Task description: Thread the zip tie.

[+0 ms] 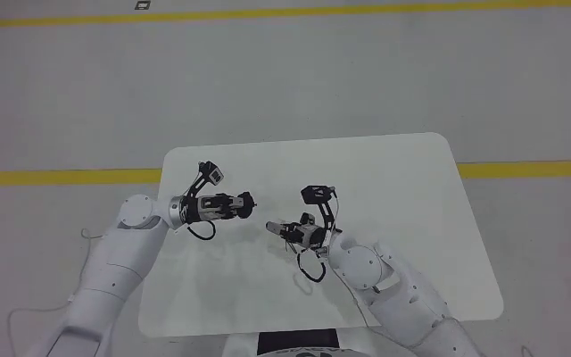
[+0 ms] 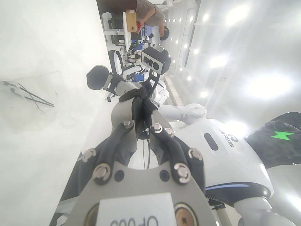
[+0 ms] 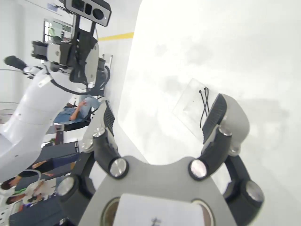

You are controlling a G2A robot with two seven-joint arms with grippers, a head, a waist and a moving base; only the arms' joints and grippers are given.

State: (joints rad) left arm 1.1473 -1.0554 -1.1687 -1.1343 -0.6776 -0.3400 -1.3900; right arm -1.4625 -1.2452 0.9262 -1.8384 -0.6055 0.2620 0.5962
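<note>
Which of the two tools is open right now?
The right tool, fingers spread wide with nothing between them; the left tool is shut.

A lab or workshop hall, shown by yellow floor lines (image 1: pixel 268 12) and rows of bright ceiling lights (image 2: pixel 237 15).

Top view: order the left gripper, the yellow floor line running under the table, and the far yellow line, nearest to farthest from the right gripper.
1. left gripper, just beside the right gripper, on its left.
2. nearer yellow line, on the floor, showing either side of the table.
3. far yellow line, along the picture's top.
</note>
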